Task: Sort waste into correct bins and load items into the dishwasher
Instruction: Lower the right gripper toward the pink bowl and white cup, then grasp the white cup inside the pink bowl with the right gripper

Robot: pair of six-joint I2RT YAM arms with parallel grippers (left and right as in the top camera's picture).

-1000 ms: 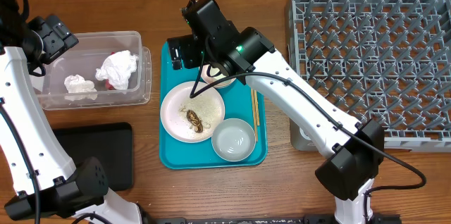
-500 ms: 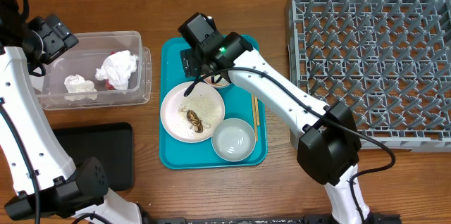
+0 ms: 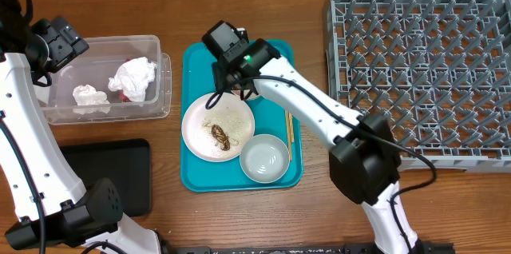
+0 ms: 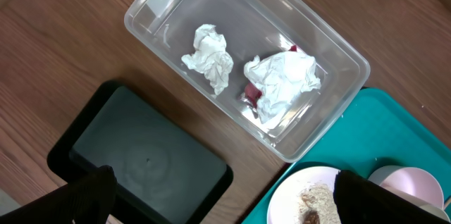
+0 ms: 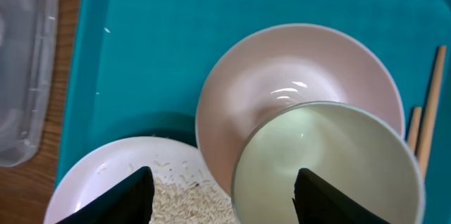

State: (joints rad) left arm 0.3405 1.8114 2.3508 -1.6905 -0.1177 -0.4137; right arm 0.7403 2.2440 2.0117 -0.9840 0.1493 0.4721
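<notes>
No readable text anywhere from my end. I check all three views: no print or markings that I can make out on the clear tub [image 4: 338, 62], the black tray [image 4: 141, 160], the teal tray [image 3: 196, 166] or the dish rack [image 3: 343, 14]. The red wrapper [image 4: 252, 96] sits mostly under a tissue [image 4: 282, 83]; the sliver that shows is too small for me to tell any print or brand.
</notes>
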